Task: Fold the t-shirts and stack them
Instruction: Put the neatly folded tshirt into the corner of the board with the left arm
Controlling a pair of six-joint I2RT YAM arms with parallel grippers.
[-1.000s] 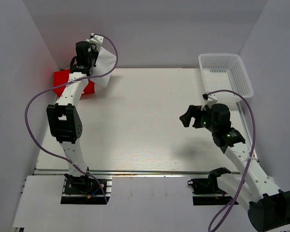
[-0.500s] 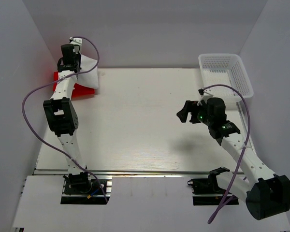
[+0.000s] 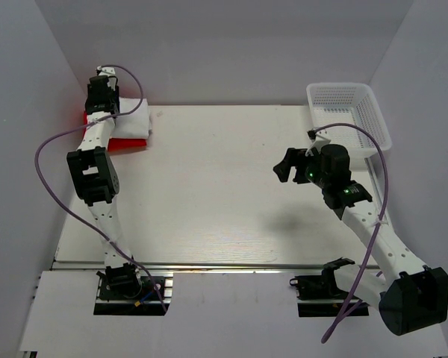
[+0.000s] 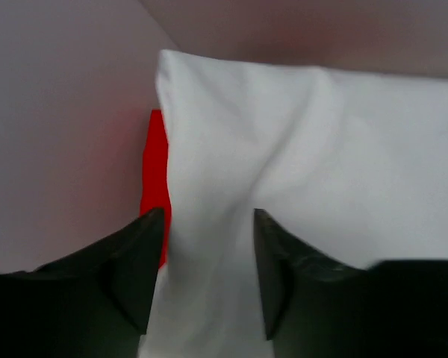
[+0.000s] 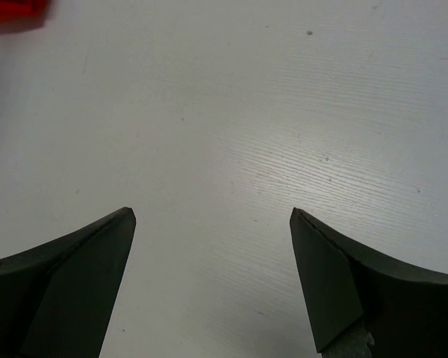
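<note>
The white t-shirt (image 3: 131, 124), folded, lies on top of the red t-shirt (image 3: 125, 145) at the table's far left corner. Only a red strip shows along its front and left edges. My left gripper (image 3: 103, 101) hangs over the stack's left end. In the left wrist view its fingers stand apart, open (image 4: 209, 211), with the white t-shirt (image 4: 321, 149) spread under and between them and a sliver of the red t-shirt (image 4: 155, 171) beside it. My right gripper (image 3: 287, 168) is open over bare table right of centre, with nothing between its fingers (image 5: 213, 212).
A white mesh basket (image 3: 349, 112) stands at the far right corner. The left wall and back wall close in on the shirt stack. A red corner (image 5: 7, 9) shows at the top left of the right wrist view.
My left gripper carried the hanging white t-shirt leftwards over the red one, then opened, and the shirt now lies flat on it. The right arm shifted only slightly.
</note>
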